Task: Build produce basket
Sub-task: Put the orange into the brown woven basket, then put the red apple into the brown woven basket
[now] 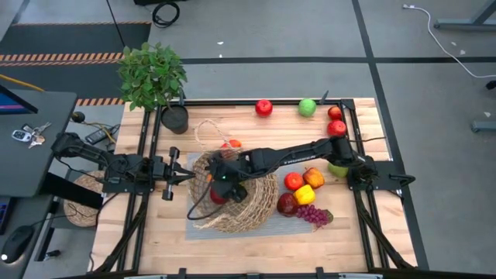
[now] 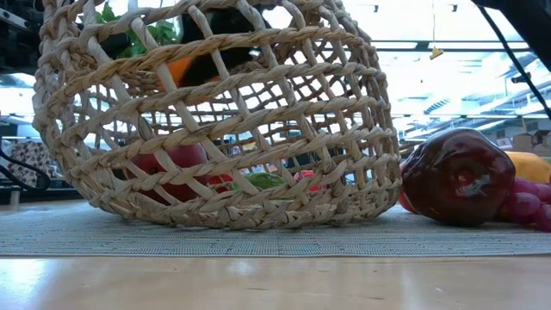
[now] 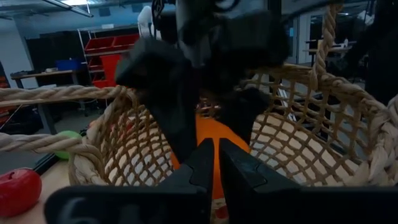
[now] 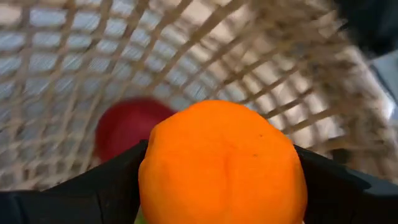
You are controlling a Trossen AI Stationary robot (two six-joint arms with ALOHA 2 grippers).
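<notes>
Basket (image 1: 240,203) sits mid-table on a grey mat (image 1: 203,230), tan open-weave wicker, tilted with its mouth toward the left arm. Right gripper (image 1: 221,174) is inside the mouth, fingers clamped on an orange (image 4: 222,163), bright and smooth-skinned. A red apple (image 4: 127,127) lies on the basket floor below it. Left gripper (image 1: 188,177) waits at the rim, fingers closed on nothing. More fruit (image 1: 304,194) lies just beside the basket: red, yellow, purple grapes.
</notes>
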